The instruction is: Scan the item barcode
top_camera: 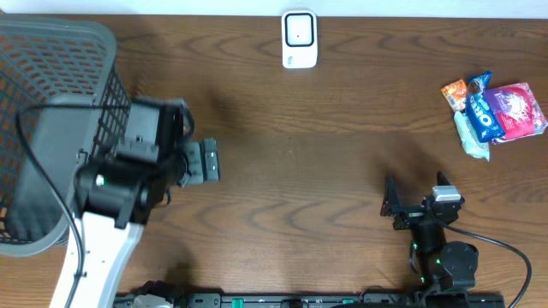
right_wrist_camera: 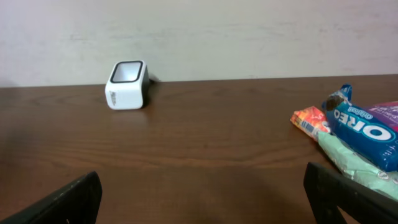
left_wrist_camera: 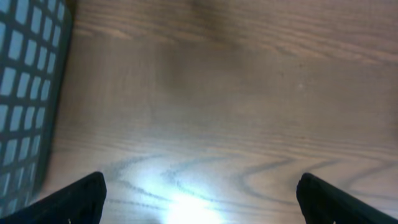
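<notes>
**Snacks lie to the right of the scanner, and our right fingers are the closer ones**

Nearest to us, both sets of fingers are empty. Our right fingers (right_wrist_camera: pixel 68 199) are spread wide with nothing between them. They sit on the near side of the scanner (top_camera: pixel 299 38), off to its right, and point toward the far wall. Our left fingers (left_wrist_camera: pixel 74 202) are spread wide too. They hang over the bare surface (top_camera: pixel 308 137) on the near side of the scanner, off to its left, beside a grey basket (top_camera: pixel 86 85).

Farther out is the pile of snack packs (top_camera: pixel 492 111). It lies to the right of the scanner and a little nearer than it. From our right fingers it is ahead and to the right. A blue Oreo pack (right_wrist_camera: pixel 364 127) lies on top, with its long side running mostly near to far, a bit tilted. We think the right fingers should do the picking, since the left fingers are well over on the scanner's other side.

Farthest of all, the scanner stands at the back edge.

We see no barcode on any pack. The right wrist view cuts the pile off. A pale green pack (top_camera: pixel 471 141) is partly under the others. We cannot tell which pack is meant. The left arm (top_camera: pixel 111 184) hides part of the basket.
</notes>
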`<action>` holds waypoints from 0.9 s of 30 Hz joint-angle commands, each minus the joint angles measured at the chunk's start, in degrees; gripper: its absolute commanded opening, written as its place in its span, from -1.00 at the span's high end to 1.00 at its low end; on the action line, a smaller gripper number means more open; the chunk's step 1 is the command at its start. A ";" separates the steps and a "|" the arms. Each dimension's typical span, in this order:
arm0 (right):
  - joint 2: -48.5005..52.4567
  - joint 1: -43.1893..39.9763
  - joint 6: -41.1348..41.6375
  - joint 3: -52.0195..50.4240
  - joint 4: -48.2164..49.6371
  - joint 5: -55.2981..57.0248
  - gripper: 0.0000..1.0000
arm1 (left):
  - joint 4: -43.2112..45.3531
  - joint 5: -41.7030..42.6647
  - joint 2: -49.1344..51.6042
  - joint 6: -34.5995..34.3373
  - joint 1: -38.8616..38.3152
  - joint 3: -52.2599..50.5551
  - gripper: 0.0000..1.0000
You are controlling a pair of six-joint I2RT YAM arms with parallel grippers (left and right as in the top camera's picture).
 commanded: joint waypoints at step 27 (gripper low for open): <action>-0.37 0.33 -0.48 -0.13 -0.24 0.55 -0.99 | 40.76 6.86 -61.92 9.55 8.92 -60.85 -0.96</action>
